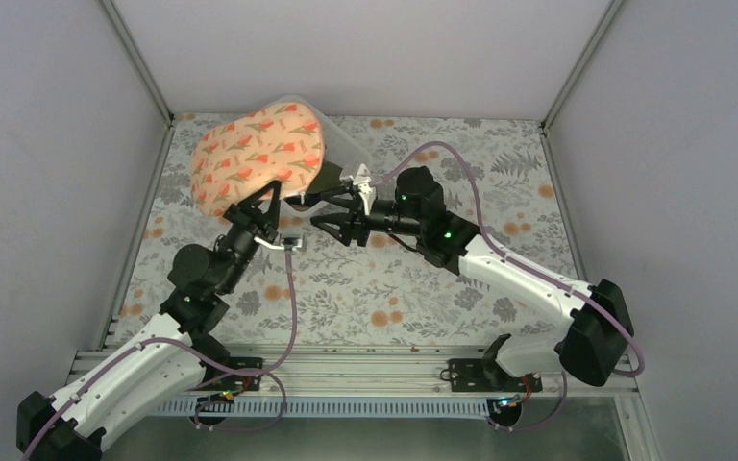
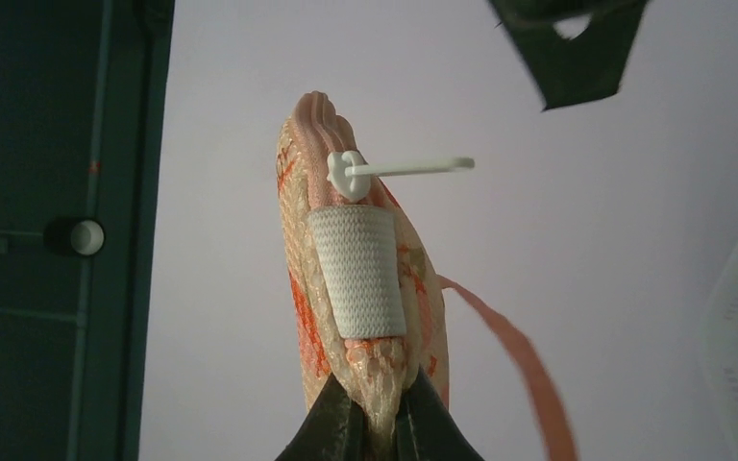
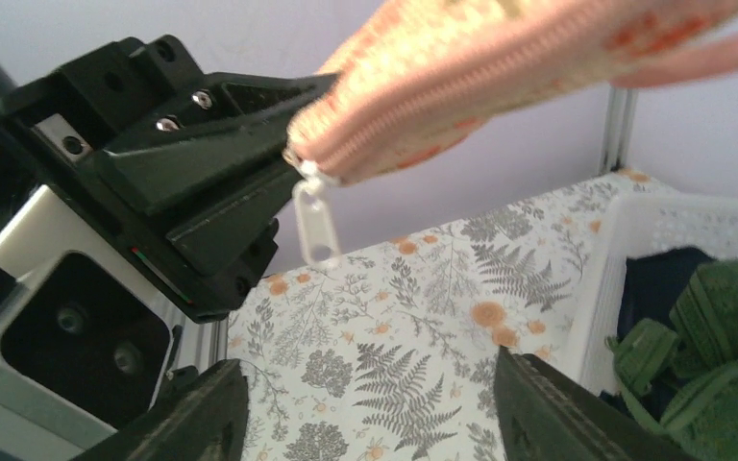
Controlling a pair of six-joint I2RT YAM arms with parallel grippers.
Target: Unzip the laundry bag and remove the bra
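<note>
- My left claw (image 2: 377, 415) is clamped on the bag (image 1: 259, 158) at its zipper edge, holding it up in the air so the zipper tab (image 3: 315, 223) dangles free.
- My right claw (image 3: 370, 375) is spread wide just below that tab, lined up to grab it, I'd guess.
- The zipper looks closed, so the bra's presumably inside, no sign of it.
- There's a peach strap (image 2: 514, 355) hanging out. Bra's or bag's? Can't tell.
- The basket (image 3: 625, 240) is cut off at the edge.

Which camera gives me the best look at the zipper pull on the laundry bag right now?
Right wrist: the white zipper pull hangs face-on, slot visible, from the laundry bag, above the open jaws of the right gripper. Left wrist shows it sharp but edge-on, sticking sideways. Top external: too small to pick out.
</note>
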